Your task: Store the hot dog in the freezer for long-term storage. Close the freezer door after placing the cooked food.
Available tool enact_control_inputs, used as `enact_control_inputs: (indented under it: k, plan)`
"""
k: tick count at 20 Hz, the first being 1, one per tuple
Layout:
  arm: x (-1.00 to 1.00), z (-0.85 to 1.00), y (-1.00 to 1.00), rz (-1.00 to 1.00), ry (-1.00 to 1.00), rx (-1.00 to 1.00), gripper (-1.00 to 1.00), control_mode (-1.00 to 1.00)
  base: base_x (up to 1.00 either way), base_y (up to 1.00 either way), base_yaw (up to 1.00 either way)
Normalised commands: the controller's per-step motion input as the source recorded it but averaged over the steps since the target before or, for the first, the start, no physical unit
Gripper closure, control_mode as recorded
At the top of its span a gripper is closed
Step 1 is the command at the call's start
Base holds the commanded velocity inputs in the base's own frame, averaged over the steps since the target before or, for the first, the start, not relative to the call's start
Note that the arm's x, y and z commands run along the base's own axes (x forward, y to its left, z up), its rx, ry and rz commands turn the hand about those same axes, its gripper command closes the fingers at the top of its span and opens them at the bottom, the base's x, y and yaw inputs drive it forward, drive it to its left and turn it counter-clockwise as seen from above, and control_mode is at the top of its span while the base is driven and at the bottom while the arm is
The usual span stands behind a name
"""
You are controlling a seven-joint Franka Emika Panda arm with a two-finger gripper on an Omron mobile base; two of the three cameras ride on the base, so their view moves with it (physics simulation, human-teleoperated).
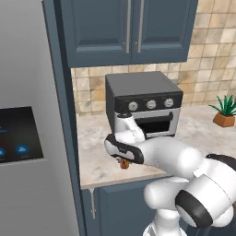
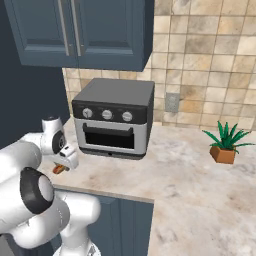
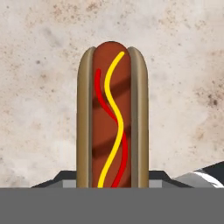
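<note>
Pincer [image 1: 122,161] is seen pressed onto the hot dog [image 3: 112,116], one finger at each bun flank, near the end nearest the camera. In hand view the hot dog runs from 6 to 12 o'clock, sausage up, w/ red and yellow sauce lines along it.

In left base view the hot dog [image 1: 123,163] sits under the hand, low over the surface [image 1: 97,147] near its front edge, at approx. 7 o'clock of the toaster oven [image 1: 144,103]. Whether it is lifted clear or touching cannot be told.

Handling, as judged: light item; bun soft, likely to dent under a hard squeeze; sausage could slip out if tilted. Hold across bun sides is judged sound, though a mid-length hold would balance better.

Fridge door w/ dark touch screen [image 1: 19,134] is at 9 o'clock of the arm. Icons are seen on the screen; no legible writing. No brand is readable on the oven. Potted plant [image 2: 224,142] stands well apart.
</note>
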Motion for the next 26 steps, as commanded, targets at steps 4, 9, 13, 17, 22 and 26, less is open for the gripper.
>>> enact_control_inputs:
  k: [4,9,13,17,22,26]
  plan:
    - [-0.47,0.63,-0.44,0.20,0.05,0.00,1.00,-1.00,0.00,0.00,0.00]
    - [-0.41,0.83,-0.41,0.12,0.04,0.17,1.00,-1.00,0.00,0.00,0.00]
    - [-0.41,0.55,-0.61,0.11,0.00,0.06,1.00,-1.00,0.00,0.00,0.00]
    - [-0.38,0.49,-0.60,0.00,0.04,-0.06,1.00,-1.00,0.00,0.00,0.00]
    - [-0.13,0.37,-0.50,0.00,0.12,-0.18,1.00,-1.00,0.00,0.00,0.00]
    - [-0.10,0.34,-0.32,0.00,0.09,-0.27,1.00,-1.00,0.00,0.00,0.00]
